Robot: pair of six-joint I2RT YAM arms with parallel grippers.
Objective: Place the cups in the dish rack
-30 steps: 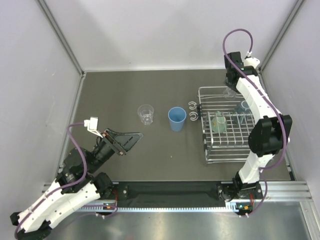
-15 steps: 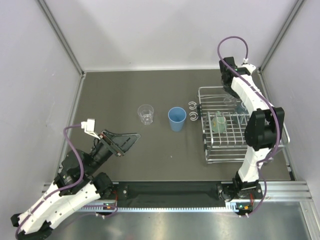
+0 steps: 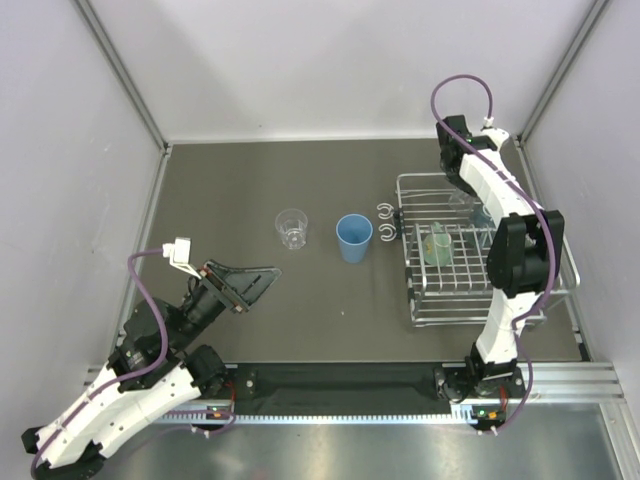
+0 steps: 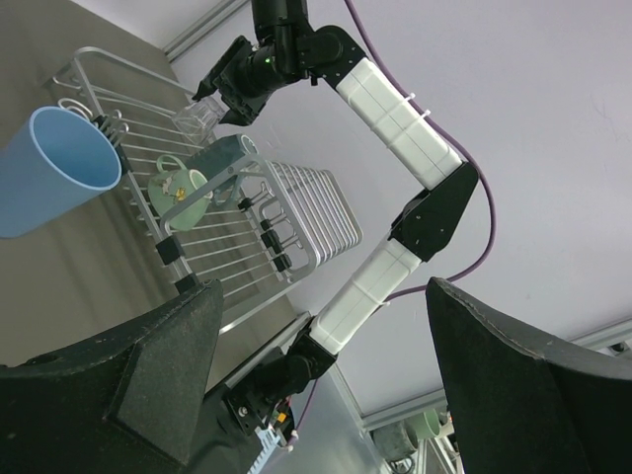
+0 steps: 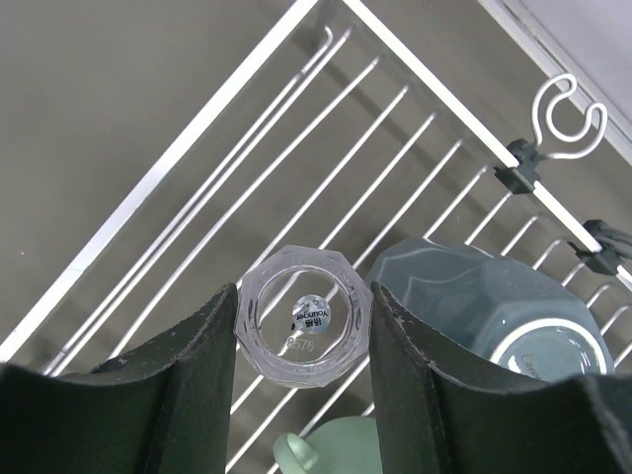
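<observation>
Right, my right fingers (image 5: 222,346) are clamped across the small clear tumbler (image 5: 301,301), hung over the far end of the dish rack (image 3: 445,305) by the surface's right edge, just beside the teal mug (image 5: 494,306), where I judge a free slot lies. My left fingers (image 3: 258,282) hover spread and empty near the left edge, ready, I'd guess, for the blue tumbler (image 3: 353,238) and clear cup (image 3: 291,227) standing mid-surface.

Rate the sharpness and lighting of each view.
Top external: even, soft light, no glare, blue tumbler sharp. Left wrist: left gripper looms dark with little detail, background sharp. Right wrist: clear tumbler crisp, right gripper flanking it dark, edges slightly soft.
</observation>
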